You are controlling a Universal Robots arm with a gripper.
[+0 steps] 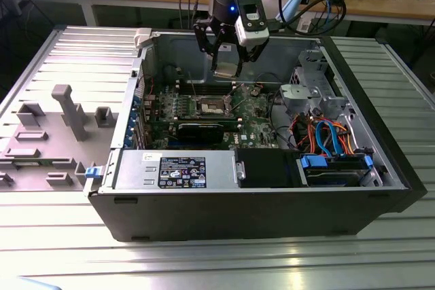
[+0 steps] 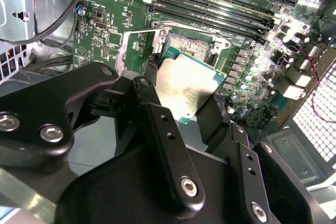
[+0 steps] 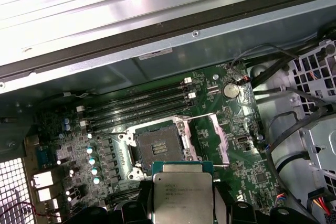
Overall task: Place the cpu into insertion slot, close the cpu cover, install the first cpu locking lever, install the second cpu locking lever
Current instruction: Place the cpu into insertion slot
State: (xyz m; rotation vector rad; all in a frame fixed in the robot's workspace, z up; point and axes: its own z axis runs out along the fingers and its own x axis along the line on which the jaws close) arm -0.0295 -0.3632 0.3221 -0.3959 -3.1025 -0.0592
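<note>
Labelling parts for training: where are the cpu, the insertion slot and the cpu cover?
cpu (image 3: 182, 196): first wrist view, middle of its metal face.
insertion slot (image 3: 159, 142): first wrist view, its dark centre.
cpu cover (image 3: 220, 139): first wrist view, side bar of the open frame.

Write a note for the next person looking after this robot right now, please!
The gripper is shut on the cpu, holding it above the open computer case.
The insertion slot is empty, just under the cpu.
The cpu cover is swung open beside the slot.
Done: cpu picked up and brought over.
Left: cpu not yet seated, cover not yet closed, nothing locked down.
</note>
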